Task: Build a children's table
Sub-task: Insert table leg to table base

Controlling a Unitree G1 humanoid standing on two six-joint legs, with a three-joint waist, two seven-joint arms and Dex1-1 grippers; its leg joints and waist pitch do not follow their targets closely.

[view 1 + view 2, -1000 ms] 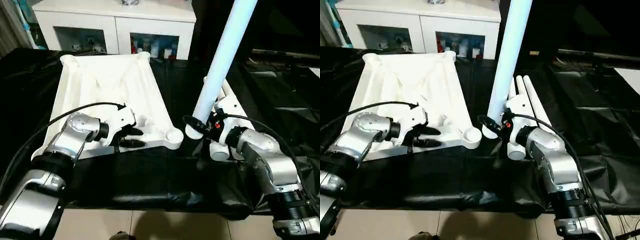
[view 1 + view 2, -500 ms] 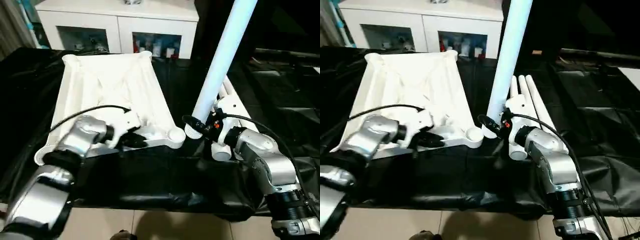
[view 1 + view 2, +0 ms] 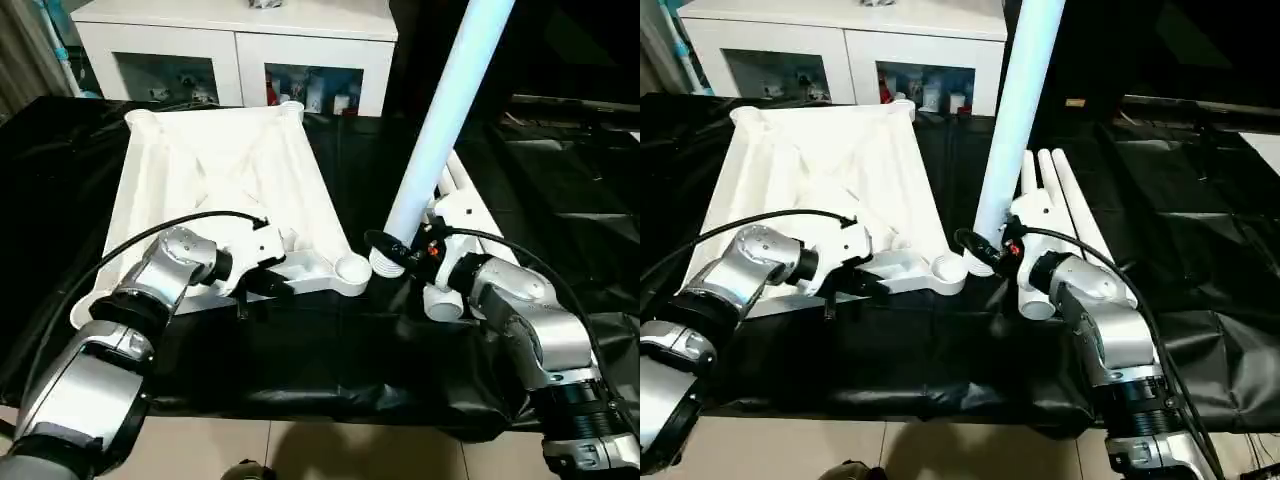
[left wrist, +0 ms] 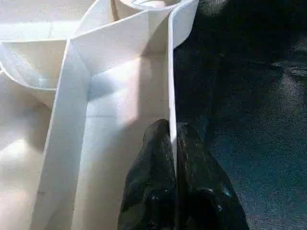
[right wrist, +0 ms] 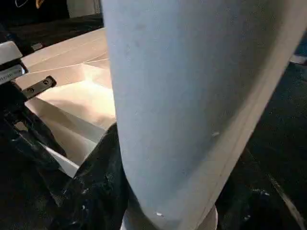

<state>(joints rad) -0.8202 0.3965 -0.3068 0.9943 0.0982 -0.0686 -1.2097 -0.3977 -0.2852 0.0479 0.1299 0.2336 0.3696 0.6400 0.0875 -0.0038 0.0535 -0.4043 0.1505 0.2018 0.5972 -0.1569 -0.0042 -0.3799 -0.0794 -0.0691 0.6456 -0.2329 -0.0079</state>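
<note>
Tabletop [image 3: 215,170], ribbed underside up, lies left of centre on the black-draped table [image 3: 330,350]. The left gripper [image 4: 173,139] is pinched on its thin near rim, a stiff, light edge that probably suits a narrow grip. The right gripper [image 3: 392,252] holds one leg [image 3: 440,120] near its base, tilted upright beside the corner socket [image 3: 350,268]; smooth plastic, likely slippery.

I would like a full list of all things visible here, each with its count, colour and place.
Table top: one, white, underside up on the black cloth.
Held leg: one, white, upright beside the top's near corner socket.
Spare legs: at least two, white, lying behind the right arm.
Cloth: one, black, draped over the work table.
Cabinet: one, white, behind.
Left gripper: shut on the table top's edge wall.
Right gripper: holding the held leg.
</note>
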